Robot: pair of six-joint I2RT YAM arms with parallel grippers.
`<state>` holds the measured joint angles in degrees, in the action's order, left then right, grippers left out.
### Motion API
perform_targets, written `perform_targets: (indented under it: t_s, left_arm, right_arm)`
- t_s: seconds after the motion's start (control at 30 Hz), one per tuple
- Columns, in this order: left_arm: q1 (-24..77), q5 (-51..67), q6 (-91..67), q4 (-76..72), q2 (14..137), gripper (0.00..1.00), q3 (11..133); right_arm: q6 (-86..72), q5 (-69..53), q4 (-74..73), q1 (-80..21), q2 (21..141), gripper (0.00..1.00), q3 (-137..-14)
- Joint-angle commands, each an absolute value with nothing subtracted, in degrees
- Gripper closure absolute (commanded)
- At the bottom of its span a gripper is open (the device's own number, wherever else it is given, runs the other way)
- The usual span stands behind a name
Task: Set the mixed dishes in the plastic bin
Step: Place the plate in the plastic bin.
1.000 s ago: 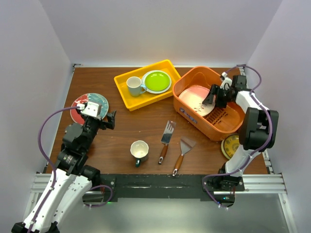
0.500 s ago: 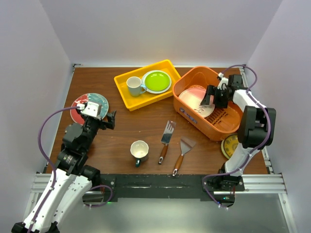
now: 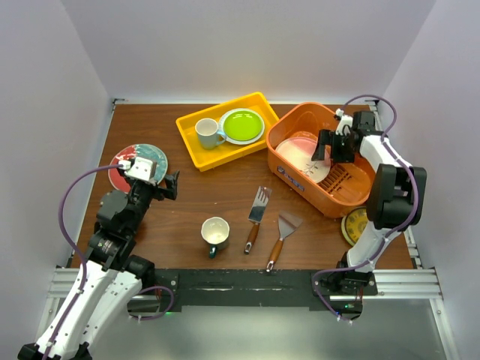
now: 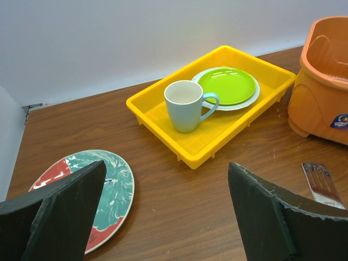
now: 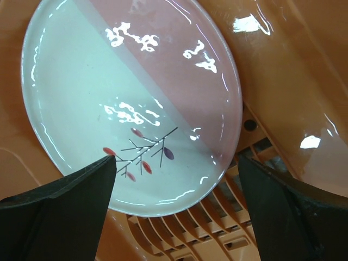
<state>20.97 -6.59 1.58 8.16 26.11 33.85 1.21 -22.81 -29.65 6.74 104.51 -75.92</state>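
— Where was the round pink-and-cream plate (image 5: pixel 130 98)?
— Lying inside the deep orange plastic bin (image 3: pixel 296 124). The right claw (image 5: pixel 176 168) hung spread just above it, pinching nothing.
— And the left claw (image 4: pixel 166 179)?
— Spread too, empty, over the brown wooden table (image 3: pixel 202 202) near the red-and-teal plate (image 4: pixel 117 190).

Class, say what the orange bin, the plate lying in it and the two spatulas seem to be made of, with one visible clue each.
Orange bin: likely moulded plastic, glossy, with slotted floor. Plate: probably glazed ceramic, though melamine is possible; sharp mirror-like highlights. Spatulas: wooden-looking handles, dull grey metal-looking blades.
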Motion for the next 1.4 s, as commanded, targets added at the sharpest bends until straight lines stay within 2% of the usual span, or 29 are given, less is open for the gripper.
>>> perform_targets:
  t_s: [0.0, 0.97, 1.37]
  left_arm:
    - [20.8, -6.1, 1.7, 5.5, 25.8, 0.0, 33.5]
    - [20.8, -4.8, 1.4, 5.4, 25.8, 0.0, 33.4]
    - [20.8, -4.7, 1.4, 5.5, 25.7, 0.0, 33.5]
  right_arm:
    - [5.4, -20.2, -31.4, 6.2, 100.6, 0.02, -78.5]
    - [22.4, -26.9, -38.5, 6.2, 85.3, 0.01, -79.7]
    - [24.2, -31.4, -40.3, 6.2, 78.6, 0.02, -79.7]
